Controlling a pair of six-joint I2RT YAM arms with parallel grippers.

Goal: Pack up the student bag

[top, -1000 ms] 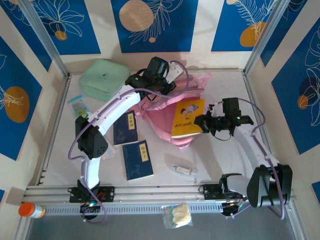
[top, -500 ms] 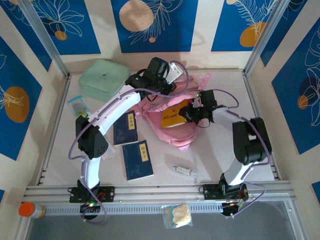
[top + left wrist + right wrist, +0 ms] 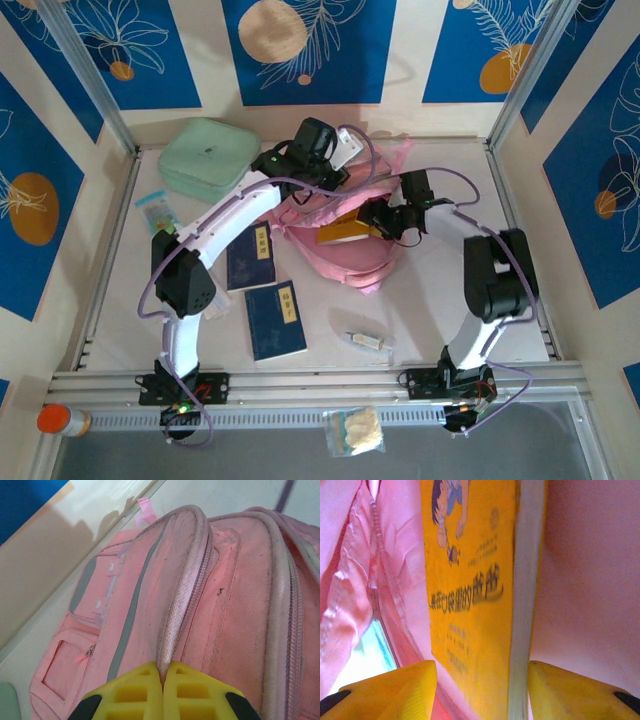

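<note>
white arm links [image 3: 225, 220], black joints [image 3: 185, 285], purple cables [image 3: 284, 494], yellow end effector fingers [image 3: 135, 692].

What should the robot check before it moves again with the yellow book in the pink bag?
1. Bag mouth held open: left end effector is shut on the bag at its zip edge. Ok.
2. Yellow book in the bag: mostly in, part showing from above. Ok.
3. Book let go: right end effector is closing again, with the book between its fingers. Not ok.
4. Book resting at the bottom: cannot tell.
5. Everything packed: two blue books lie on the table. Not ok.
</note>
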